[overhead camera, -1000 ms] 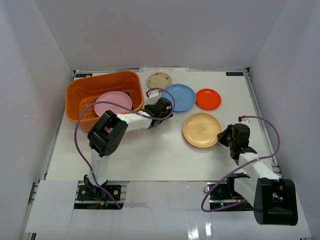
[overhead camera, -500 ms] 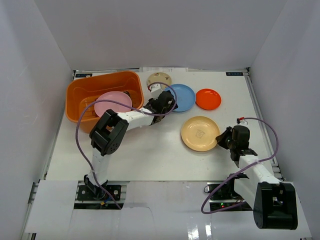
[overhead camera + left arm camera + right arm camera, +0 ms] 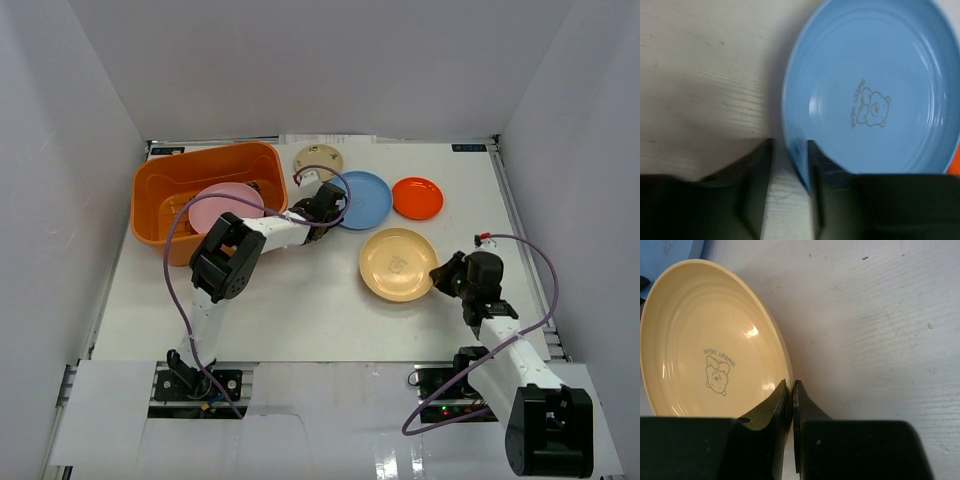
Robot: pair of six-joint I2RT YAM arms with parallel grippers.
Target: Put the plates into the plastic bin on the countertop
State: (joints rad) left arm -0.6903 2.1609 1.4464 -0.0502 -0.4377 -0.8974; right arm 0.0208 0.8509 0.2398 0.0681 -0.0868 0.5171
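Overhead and wrist views of a white countertop (image 3: 300, 310) enclosed by white walls. At far left, toward the back, stands the orange plastic bin (image 3: 160, 180), with the pink plate (image 3: 225, 205) lying inside it.

Just right of the bin, the left gripper (image 3: 325, 205) reaches to the near-left edge of the light blue plate (image 3: 362, 197). In the left wrist view its jaws (image 3: 788, 144) stand apart. The rim of the light blue plate (image 3: 870, 100) lies in the gap between them, close against the right-hand finger (image 3: 815, 190), and bare table shows on the other side.

Behind the left gripper, near the back edge, lies the small tan plate (image 3: 318, 160). The orange-red plate (image 3: 416, 198) lies just right of the blue one, and the two rims almost touch.

Nearer the arms, the peach-yellow plate (image 3: 400, 263) is held just above the table at right of centre. The right gripper (image 3: 443, 278) meets its right edge. In the right wrist view the jaws (image 3: 789, 385) are nearly together, pinching the rim of the peach-yellow plate (image 3: 710, 340), which bears a printed bear.
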